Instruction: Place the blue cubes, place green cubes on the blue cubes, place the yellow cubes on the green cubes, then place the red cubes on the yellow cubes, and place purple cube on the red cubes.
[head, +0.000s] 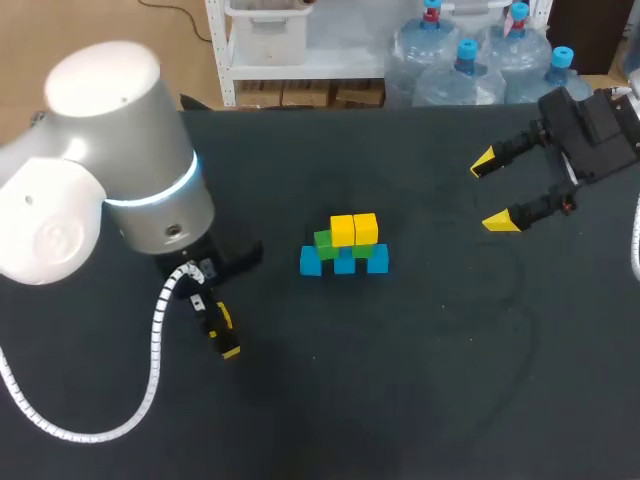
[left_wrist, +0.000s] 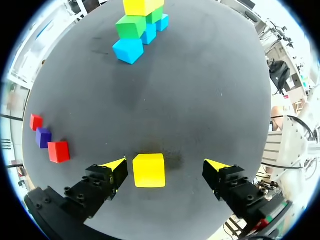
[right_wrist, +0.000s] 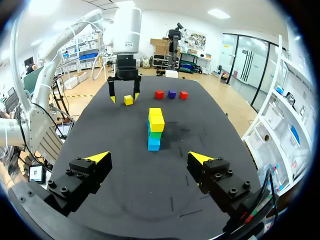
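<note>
The left claw (left_wrist: 166, 164) is spread wide and low over the counter (left_wrist: 200, 100), holding nothing. A loose yellow cube (left_wrist: 149, 170) sits on the counter between its fingers, close beside one fingertip (left_wrist: 116, 165) and well apart from the other, so it is off-centre and gripped from neither side. At this claw's ten o'clock lie two red cubes (left_wrist: 58, 151) with the purple cube (left_wrist: 43, 137) between them, all on the counter and untouched. Far ahead, at roughly its twelve o'clock, stands the stack (left_wrist: 137, 30): blue cubes (head: 345, 261) in a row at the bottom, green cubes (head: 325, 243) on them, and two yellow cubes (head: 354, 229) side by side on top. Seen from the head camera, the left claw is at the stack's eight o'clock. The right claw (head: 495, 190) is at its two o'clock, well apart, its fingers wide open and empty.

I judge the yellow layer to be the step in hand — this loose cube looks like the last yellow one to go up, with red and purple to follow. The next move calls for closing on the cube. Since it sits off-centre, one finger will likely meet it first and may nudge it sideways. After that comes a lift and a carry toward twelve o'clock, setting it squarely with the other yellows without jarring them.
</note>
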